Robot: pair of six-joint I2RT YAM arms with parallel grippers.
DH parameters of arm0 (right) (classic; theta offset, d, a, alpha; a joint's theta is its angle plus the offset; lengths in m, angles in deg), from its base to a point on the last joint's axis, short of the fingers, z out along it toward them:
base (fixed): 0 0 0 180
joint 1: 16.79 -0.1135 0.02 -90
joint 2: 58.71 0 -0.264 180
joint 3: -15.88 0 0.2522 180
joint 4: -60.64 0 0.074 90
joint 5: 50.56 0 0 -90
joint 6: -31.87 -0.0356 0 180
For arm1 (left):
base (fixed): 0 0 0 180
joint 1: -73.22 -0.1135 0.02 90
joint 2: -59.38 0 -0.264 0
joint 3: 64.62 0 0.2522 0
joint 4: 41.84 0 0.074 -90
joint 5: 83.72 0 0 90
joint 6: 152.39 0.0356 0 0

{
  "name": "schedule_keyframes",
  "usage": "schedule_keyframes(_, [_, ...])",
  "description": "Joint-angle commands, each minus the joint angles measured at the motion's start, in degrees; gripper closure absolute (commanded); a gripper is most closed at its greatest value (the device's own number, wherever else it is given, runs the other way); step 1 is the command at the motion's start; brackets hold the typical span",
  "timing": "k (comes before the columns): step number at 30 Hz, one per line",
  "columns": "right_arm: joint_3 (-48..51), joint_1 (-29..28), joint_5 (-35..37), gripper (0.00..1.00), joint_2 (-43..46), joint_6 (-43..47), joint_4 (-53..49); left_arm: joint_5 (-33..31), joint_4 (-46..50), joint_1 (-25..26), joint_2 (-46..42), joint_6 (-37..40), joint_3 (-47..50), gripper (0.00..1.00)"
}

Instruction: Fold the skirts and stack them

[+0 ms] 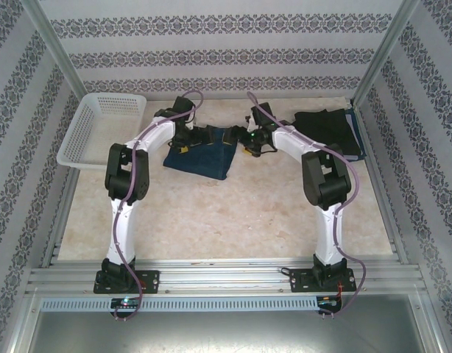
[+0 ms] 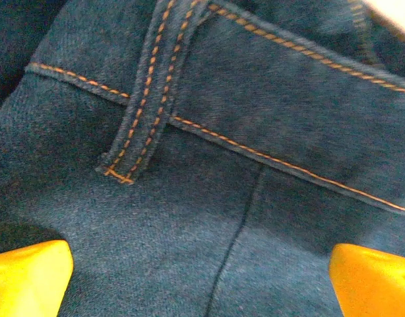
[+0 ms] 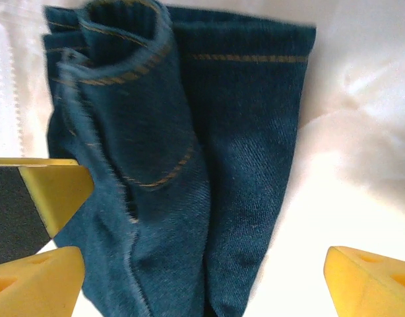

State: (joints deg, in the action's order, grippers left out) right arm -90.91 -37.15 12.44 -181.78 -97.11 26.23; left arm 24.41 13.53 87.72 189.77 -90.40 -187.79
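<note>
Left gripper [image 2: 202, 284] fingers spread wide, dark blue denim skirt [image 2: 268, 119] close beneath it, belt loop [image 2: 146, 92] just ahead, right gripper [image 3: 202, 284] fingers also apart, the same skirt lying rumpled between and ahead of them

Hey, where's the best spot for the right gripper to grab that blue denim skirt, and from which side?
Probably take the denim skirt by its flat edge beside the bare table, coming in from that open side. There the cloth lies thin and smooth, while the opposite side is bunched into a thick folded ridge. The right gripper stands open above it.
</note>
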Motion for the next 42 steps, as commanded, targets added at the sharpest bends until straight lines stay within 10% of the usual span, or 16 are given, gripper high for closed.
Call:
schedule_keyframes(1, [-0.45, -2.16, 3.31, 0.08, -2.21, -4.42, 1.02, -1.5, 2.22, -0.56, 0.13, -3.07, 0.55, 0.0])
schedule_keyframes(9, [-2.7, -4.37, 0.67, 0.21, -6.81, -6.18, 2.02, -1.25, 2.24, -0.55, 1.76, -3.8, 1.82, 0.0])
schedule_keyframes(27, [4.22, -3.92, -5.04, 1.0, -7.24, -15.67, 24.69, 2.21, -0.15, -0.58, 0.27, -4.68, 3.42, 0.0])
schedule_keyframes(34, [6.81, -1.33, -5.12, 1.0, -2.49, -9.98, 24.31, 3.02, -2.67, -0.59, -4.89, -5.76, 5.36, 0.0])
schedule_keyframes(42, [-3.66, 1.09, -3.57, 1.0, 1.2, 15.54, -6.12, -2.73, -11.59, -0.83, -14.45, -8.97, 14.36, 0.0])
